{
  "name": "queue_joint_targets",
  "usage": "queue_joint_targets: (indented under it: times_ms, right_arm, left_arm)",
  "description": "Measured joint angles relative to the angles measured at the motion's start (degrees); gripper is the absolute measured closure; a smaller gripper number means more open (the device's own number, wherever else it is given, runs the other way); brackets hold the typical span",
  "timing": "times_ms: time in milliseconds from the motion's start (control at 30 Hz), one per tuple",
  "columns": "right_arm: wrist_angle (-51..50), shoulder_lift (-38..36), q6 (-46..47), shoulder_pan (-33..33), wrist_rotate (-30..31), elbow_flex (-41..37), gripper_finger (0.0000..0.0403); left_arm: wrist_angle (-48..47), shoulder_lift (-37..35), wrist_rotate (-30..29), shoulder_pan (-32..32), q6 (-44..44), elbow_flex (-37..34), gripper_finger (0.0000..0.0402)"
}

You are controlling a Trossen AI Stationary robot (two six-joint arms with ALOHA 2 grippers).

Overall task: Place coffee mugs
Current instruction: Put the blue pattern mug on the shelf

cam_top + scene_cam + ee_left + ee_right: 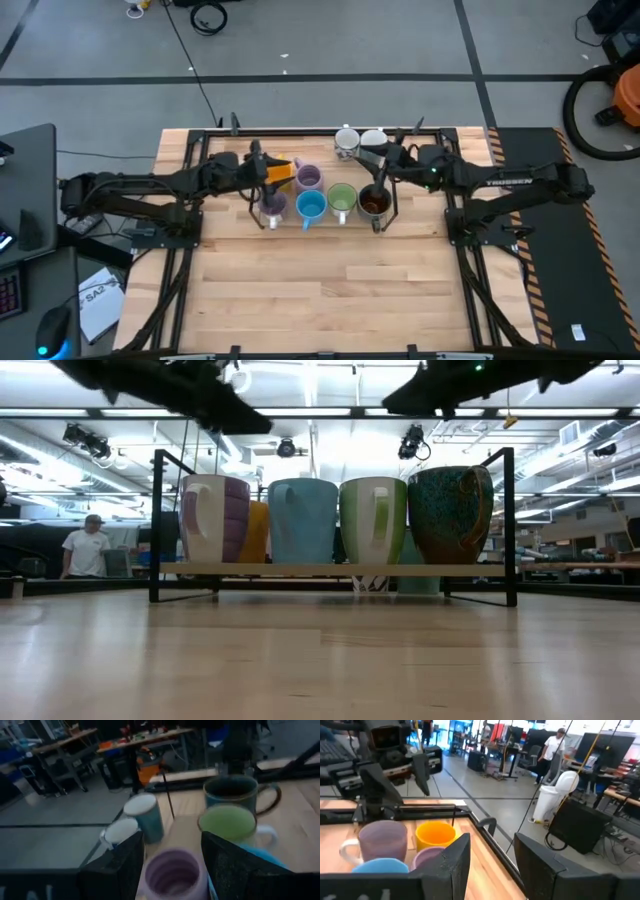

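1. On the wooden surface (320, 290), a black wire rack (509, 525) carries a front row of mugs: lavender mug (273, 206), blue mug (311, 207), green mug (342, 199), dark mug (375, 203).
2. Left gripper (262, 171) hovers open above the orange mug, holding nothing.
3. Right gripper (378, 162) hangs open and empty behind the dark mug.
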Motion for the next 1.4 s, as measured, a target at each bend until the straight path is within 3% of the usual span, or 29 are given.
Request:
queue_joint_targets:
  times_ms: [400, 633, 1000, 1400]
  right_arm:
    - [-4.5, 12.7, 6.3, -10.1, -7.7, 9.7, 0.0245]
    - [-17.8, 21.4, 8.6, -15.6, -12.5, 20.0, 0.0245]
    - [-34.6, 32.5, 7.0, -19.0, -14.4, 32.9, 0.0244]
    - [-50.2, 43.0, 6.8, -20.1, -14.4, 45.2, 0.0185]
  left_arm:
    - [3.6, -10.5, -0.4, 1.2, 0.7, -9.6, 0.0198]
    - [3.5, -12.4, -1.4, 4.1, 0.8, -13.1, 0.0198]
    - [3.9, -13.2, -2.0, 5.1, -1.0, -14.2, 0.0198]
    - [4.1, -13.1, -2.0, 5.1, -2.2, -14.2, 0.0198]
